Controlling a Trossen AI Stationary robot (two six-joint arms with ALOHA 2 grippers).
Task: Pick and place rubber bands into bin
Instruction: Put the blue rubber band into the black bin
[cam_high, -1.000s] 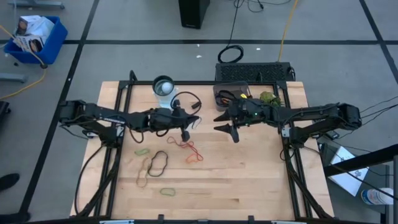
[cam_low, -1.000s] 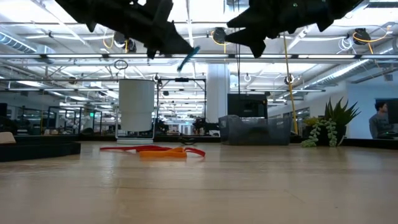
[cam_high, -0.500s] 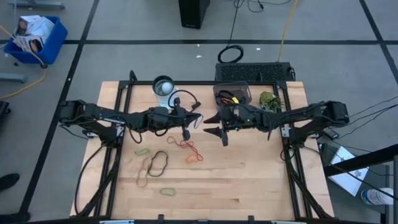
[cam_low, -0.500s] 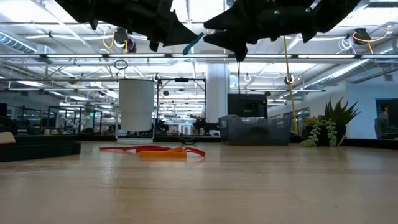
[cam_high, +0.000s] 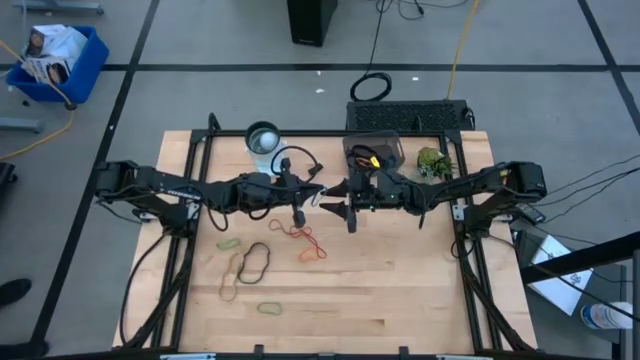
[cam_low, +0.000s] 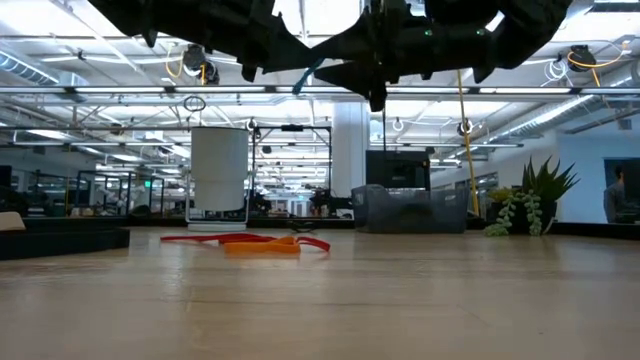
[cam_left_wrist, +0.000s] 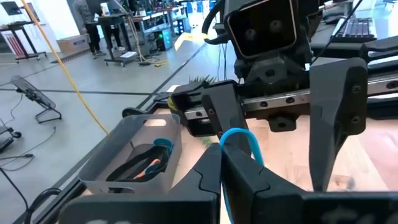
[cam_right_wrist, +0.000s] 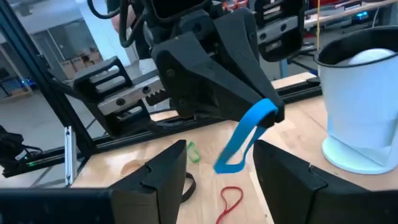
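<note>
From above, the two arms meet nose to nose over the middle of the wooden table (cam_high: 400, 300). The left gripper (cam_high: 318, 192) is clenched on a blue rubber band (cam_high: 319, 191), and the right gripper (cam_high: 335, 200) has its fingers spread wide right beside it. The smoky bin (cam_high: 372, 152) sits at the far edge of the table with some bands inside, next to a white cup (cam_high: 264, 139). More rubber bands lie loose on the wood: a red one (cam_high: 303, 238), a black one (cam_high: 255, 261), and a green one (cam_high: 268, 308). From table height, both grippers hang high up, the blue band (cam_low: 308, 72) pokes out between them, and an orange-red band (cam_low: 250, 241) lies flat on the table. From the left wrist, the blue loop (cam_left_wrist: 239, 144) is pinched between the dark fingers, and the bin (cam_left_wrist: 134, 155) is beyond. From the right wrist, the blue band (cam_right_wrist: 245, 134) dangles from the other gripper's tip, just between this arm's open fingers (cam_right_wrist: 168, 171).
</note>
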